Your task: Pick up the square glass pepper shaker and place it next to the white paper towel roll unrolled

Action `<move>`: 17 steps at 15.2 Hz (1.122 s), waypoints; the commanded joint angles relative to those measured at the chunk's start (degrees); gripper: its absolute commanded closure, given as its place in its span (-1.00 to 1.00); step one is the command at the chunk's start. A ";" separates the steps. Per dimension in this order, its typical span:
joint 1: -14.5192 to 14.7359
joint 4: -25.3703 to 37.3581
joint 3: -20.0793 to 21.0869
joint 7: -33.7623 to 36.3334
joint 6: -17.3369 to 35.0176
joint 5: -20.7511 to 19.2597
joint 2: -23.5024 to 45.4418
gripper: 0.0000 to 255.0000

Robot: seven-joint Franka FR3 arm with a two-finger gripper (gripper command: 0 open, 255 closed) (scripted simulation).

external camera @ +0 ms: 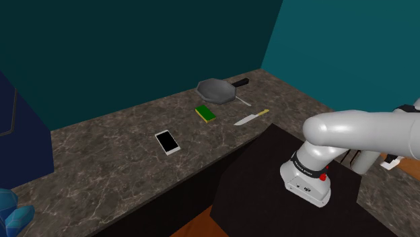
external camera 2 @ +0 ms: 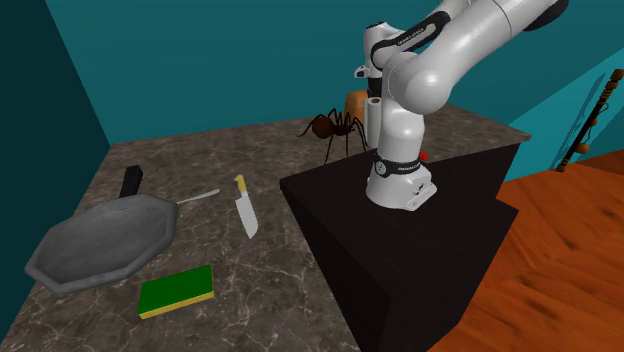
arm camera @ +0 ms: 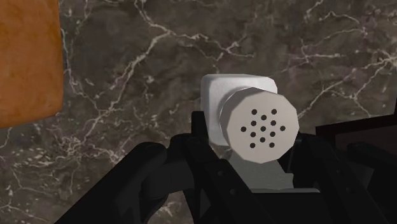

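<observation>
The pepper shaker [arm camera: 245,102] is a square, pale grey-white block with a round lid pierced by several holes, seen lid-on from above. My gripper [arm camera: 251,153] is shut on it: black fingers [arm camera: 194,149] press its sides, and the marbled counter [arm camera: 159,57] lies below. A white cylinder [external camera 2: 372,118] that looks like the paper towel roll stands on the counter behind the arm in the second exterior view, beside an orange-brown object [external camera 2: 354,101]. That orange-brown object [arm camera: 28,63] also lies on the counter beside the held shaker in the wrist view.
A brown spider figure [external camera 2: 335,128] sits on the counter near the roll. Further along lie a grey pan [external camera 2: 95,240], a knife [external camera 2: 245,212], a green sponge [external camera 2: 177,290] and a phone [external camera: 167,142]. The black stand [external camera 2: 400,250] carries the arm. Teal walls back the counter.
</observation>
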 commanded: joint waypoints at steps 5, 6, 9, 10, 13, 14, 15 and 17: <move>3.88 0.49 -6.13 2.56 2.23 -4.50 -0.97 1.00; 4.52 0.62 -7.12 2.98 2.53 -5.25 -1.20 1.00; 6.43 1.09 -10.03 4.25 3.36 -7.54 -2.01 1.00; 7.06 1.27 -10.98 4.67 3.60 -8.31 -2.33 1.00; 7.43 1.39 -11.54 4.93 3.72 -8.79 -2.55 1.00; 7.43 1.39 -11.54 4.93 3.72 -8.79 -2.55 1.00; 7.43 1.39 -11.54 4.93 3.72 -8.79 -2.55 1.00; 7.43 1.39 -11.54 4.93 3.72 -8.79 -2.55 1.00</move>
